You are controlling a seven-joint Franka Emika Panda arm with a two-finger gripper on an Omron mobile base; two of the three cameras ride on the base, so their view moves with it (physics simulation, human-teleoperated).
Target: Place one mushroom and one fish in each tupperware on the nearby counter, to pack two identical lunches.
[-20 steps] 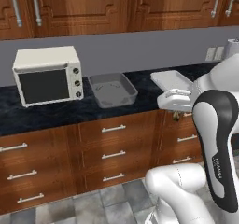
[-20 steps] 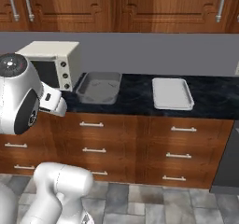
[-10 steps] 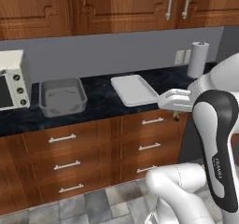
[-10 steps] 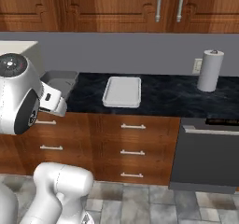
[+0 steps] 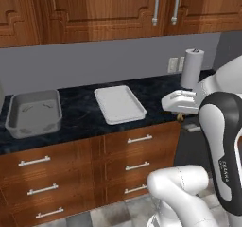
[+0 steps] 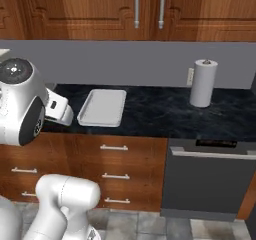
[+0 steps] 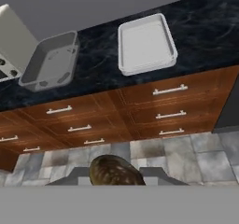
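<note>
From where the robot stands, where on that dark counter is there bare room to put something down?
Widest bare stretch: black counter between the off-white tray and the paper towel roll. A narrower strip lies between the tray and the grey tub. Left of the tub, the toaster oven crowds it.

A home kitchen: black marble counter (image 5: 156,96) over wooden drawers (image 5: 139,152), wall cabinets (image 6: 150,9) above, paper towel roll (image 6: 203,83), dishwasher (image 6: 207,181) at the right.

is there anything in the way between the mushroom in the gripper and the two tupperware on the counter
Nothing visible. The gripper holds the mushroom out over the floor; the grey tub and white tray sit open on the counter.
</note>
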